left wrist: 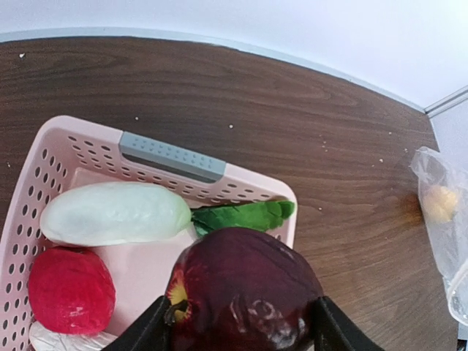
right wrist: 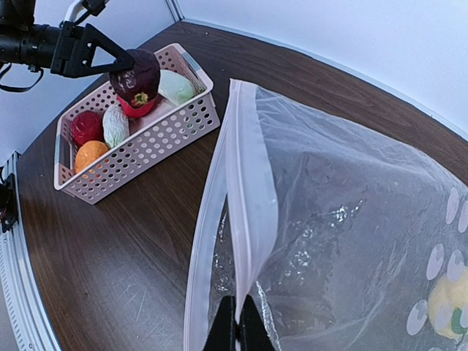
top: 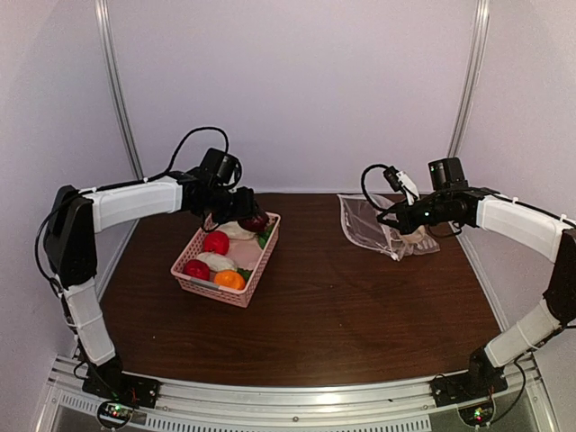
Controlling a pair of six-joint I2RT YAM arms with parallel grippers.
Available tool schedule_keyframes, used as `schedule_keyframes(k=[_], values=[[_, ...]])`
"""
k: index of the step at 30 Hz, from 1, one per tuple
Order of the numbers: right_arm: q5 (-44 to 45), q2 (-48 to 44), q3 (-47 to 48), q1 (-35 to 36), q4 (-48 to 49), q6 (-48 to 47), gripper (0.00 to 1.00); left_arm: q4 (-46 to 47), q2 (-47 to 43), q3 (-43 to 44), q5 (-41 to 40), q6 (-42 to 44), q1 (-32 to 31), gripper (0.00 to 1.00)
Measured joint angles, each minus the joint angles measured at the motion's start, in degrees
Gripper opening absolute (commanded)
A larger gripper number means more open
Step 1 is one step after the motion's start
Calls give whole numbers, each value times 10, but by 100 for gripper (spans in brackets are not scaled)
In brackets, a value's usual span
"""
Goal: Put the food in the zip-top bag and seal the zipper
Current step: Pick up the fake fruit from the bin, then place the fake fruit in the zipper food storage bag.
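My left gripper (left wrist: 240, 307) is shut on the dark purple fruit (left wrist: 245, 289) and holds it just over the far right corner of the pink basket (top: 209, 286). Below it in the basket lie a white radish (left wrist: 113, 212) with green leaves (left wrist: 245, 216), a red fruit (left wrist: 71, 289), another red one (right wrist: 86, 126) and an orange one (right wrist: 91, 155). My right gripper (right wrist: 238, 322) is shut on one lip of the clear zip-top bag (right wrist: 351, 205), and the zipper (right wrist: 248, 190) strips stand apart. A yellow food (right wrist: 446, 296) lies inside the bag.
The basket has a grey handle (left wrist: 172, 156) on its far end. Bare dark wood table (top: 342, 306) separates the basket from the bag. White walls and metal posts close in the back and sides.
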Motion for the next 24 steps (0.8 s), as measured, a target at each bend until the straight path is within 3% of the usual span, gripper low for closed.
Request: schedule_keyframes(k=[9, 18, 24], values=[[0, 1, 34, 3, -27, 8, 0, 35, -74, -6, 58, 64, -41, 58], [-10, 31, 125, 26, -109, 9, 0, 209, -90, -7, 140, 117, -191, 57], [-30, 30, 157, 32, -153, 16, 0, 280, -55, 0, 149, 101, -201, 57]])
